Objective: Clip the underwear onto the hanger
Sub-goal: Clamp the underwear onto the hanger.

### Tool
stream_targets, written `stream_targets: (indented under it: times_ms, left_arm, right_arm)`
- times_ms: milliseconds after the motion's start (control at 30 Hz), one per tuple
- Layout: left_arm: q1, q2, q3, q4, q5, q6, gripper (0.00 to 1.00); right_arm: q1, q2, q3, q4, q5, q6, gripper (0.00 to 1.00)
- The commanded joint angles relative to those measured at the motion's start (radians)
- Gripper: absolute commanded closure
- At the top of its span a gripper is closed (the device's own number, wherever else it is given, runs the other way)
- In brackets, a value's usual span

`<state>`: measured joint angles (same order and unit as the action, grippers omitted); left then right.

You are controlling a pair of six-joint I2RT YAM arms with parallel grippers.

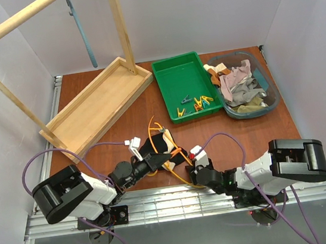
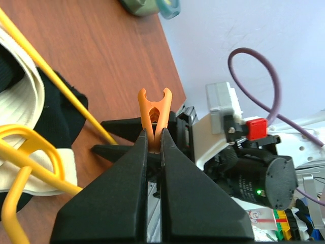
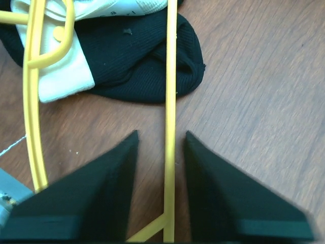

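— White walls close round a reddish worktop (image 1: 260, 127). Seen from above, where does the work sit?

— At the near edge, between the two arms. The underwear (image 1: 154, 146) lies crumpled there with the hanger (image 1: 151, 126) laid over it. Both are well apart from the green tray (image 1: 156, 78) of spare pegs and the tub (image 1: 271, 98) of clothes. The left pincer (image 1: 175, 154) and right pincer (image 1: 189, 168) meet just beside the garment.

— What does the left wrist view add?

— The left pincer (image 2: 154, 140) is clenched on an orange peg (image 2: 155, 107), whose forked end points out past the fingertips. Off to its left a yellow bar of the hanger (image 2: 61, 86) crosses the black cloth and cream waistband. The peg is near them but touches neither.

— And the right wrist view?

— The right pincer (image 3: 162, 147) is released, its jaws standing either side of the hanger's straight bar with a gap on each side. The underwear (image 3: 137, 56) lies under that bar a little further ahead.

— So how should the robot do this step well?

— It should probably close the right pincer on the bar first, so the hanger cannot skate. The left arm then has to bring the fork square onto a spot where cloth lies against the bar. The peg must bite both, because a peg on plastic alone holds nothing.
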<state>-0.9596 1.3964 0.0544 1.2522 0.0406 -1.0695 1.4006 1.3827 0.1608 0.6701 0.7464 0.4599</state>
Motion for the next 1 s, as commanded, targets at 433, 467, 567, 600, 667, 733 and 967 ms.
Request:
stream_targets:
  times_ms: [433, 467, 567, 600, 667, 733, 967]
  left_arm:
    - [-0.007, -0.077, -0.136, -0.027, -0.028, 0.02, 1.0]
    - [-0.005, -0.079, -0.139, -0.025, -0.028, 0.019, 1.0]
    - [-0.007, -0.085, -0.16, -0.014, -0.028, 0.008, 1.0]
    - [-0.007, -0.089, -0.163, -0.008, -0.028, 0.005, 1.0]
    - [-0.007, -0.097, -0.166, -0.025, -0.028, 0.002, 1.0]
    - [-0.007, -0.114, -0.174, -0.034, -0.028, 0.0, 1.0]
    - [-0.007, -0.172, -0.176, -0.099, -0.067, -0.003, 1.0]
  right_arm:
    - [0.083, 0.003, 0.173, -0.222, 0.195, 0.032, 0.99]
    - [0.09, -0.001, 0.202, -0.256, 0.218, 0.045, 0.99]
    - [0.118, -0.022, 0.252, -0.355, 0.303, 0.089, 0.99]
    - [0.124, -0.03, 0.258, -0.386, 0.339, 0.095, 0.99]
    - [0.138, -0.034, 0.276, -0.406, 0.367, 0.12, 0.99]
    - [0.146, -0.037, 0.289, -0.455, 0.402, 0.157, 0.99]
    - [0.17, -0.057, 0.319, -0.569, 0.487, 0.22, 0.99]
